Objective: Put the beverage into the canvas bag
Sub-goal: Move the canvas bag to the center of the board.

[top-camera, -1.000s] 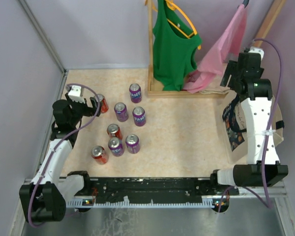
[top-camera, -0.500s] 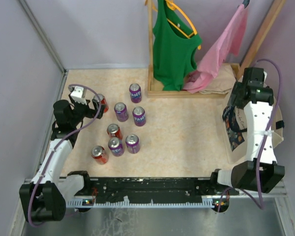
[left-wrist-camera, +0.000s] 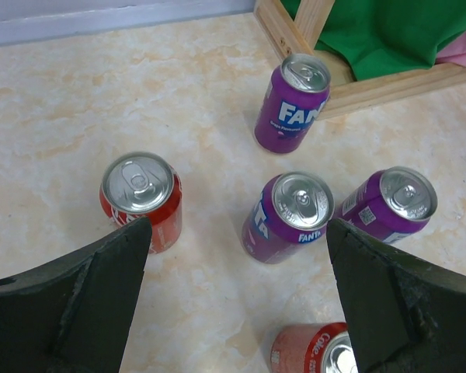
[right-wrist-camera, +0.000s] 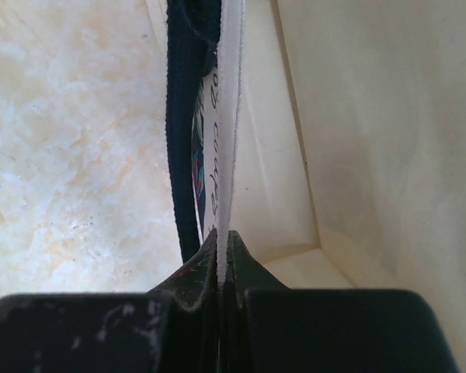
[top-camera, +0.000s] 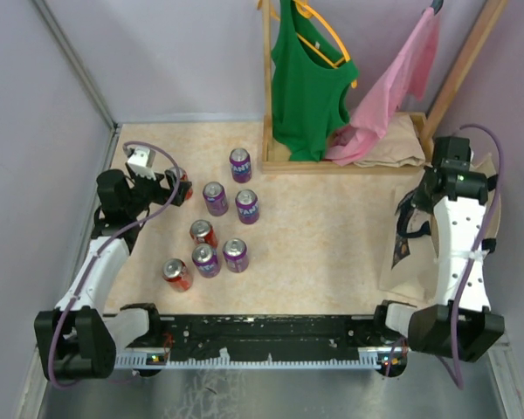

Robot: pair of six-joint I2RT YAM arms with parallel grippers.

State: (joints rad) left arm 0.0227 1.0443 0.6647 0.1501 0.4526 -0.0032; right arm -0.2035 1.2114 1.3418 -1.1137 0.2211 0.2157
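Canvas bag [top-camera: 402, 272] sits partly under right arm [top-camera: 458, 236].

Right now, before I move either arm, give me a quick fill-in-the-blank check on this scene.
1. The left hand hovers with its fingers ___, a red can beside one of them.
2. The right hand is ___ on the wall of the bag.
3. The number of purple cans standing on the table is ___.
4. The hanging tank top is coloured ___.
Missing words: open; shut; five; green.
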